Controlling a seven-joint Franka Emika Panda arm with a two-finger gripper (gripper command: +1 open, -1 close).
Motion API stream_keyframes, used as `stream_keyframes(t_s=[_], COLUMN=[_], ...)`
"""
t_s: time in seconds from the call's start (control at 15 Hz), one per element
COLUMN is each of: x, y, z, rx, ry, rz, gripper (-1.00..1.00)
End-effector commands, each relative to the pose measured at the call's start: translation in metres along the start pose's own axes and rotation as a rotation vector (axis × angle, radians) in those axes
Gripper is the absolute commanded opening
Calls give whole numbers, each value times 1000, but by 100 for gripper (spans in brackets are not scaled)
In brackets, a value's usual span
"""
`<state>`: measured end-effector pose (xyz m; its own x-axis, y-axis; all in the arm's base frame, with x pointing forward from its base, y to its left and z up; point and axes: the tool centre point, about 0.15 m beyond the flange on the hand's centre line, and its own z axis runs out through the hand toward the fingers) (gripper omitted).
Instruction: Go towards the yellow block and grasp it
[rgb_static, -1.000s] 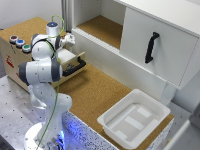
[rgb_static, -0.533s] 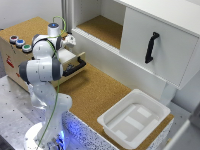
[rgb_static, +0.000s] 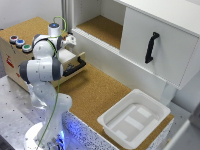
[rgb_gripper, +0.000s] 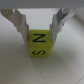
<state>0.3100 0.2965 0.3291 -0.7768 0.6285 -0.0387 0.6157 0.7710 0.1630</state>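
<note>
Pincer (rgb_gripper: 38, 31) closed, fingers (rgb_gripper: 21, 25) flanking the yellow block (rgb_gripper: 38, 44), which sits between them, gripped.

In the exterior view the arm (rgb_static: 46, 62) hides the gripper and the yellow block entirely, along with part of the open drawer (rgb_static: 75, 66). The white tray (rgb_static: 134, 119) is blurred. In the wrist view the fingers (rgb_gripper: 20, 21) are visible down to their tips, and the block (rgb_gripper: 39, 43) is soft-focused.

Letters on the yellow block (rgb_gripper: 39, 43)
Wrist view: black "N" on one face, black "S" on the adjoining face
</note>
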Motion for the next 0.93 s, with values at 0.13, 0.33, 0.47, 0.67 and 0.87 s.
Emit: stream_keyframes(t_s=[0.13, 0.33, 0.47, 0.67, 0.87], x=[-39, -69, -88, -111, -130], y=[36, 34, 24, -7, -66], z=[-67, -99, -122, -143, -147], rx=[-52, -60, -75, -90, -93], ry=[-85, -133, -160, -163, -142], rz=[150, 285, 404, 613, 900], gripper=[-100, -100, -100, -100, -100])
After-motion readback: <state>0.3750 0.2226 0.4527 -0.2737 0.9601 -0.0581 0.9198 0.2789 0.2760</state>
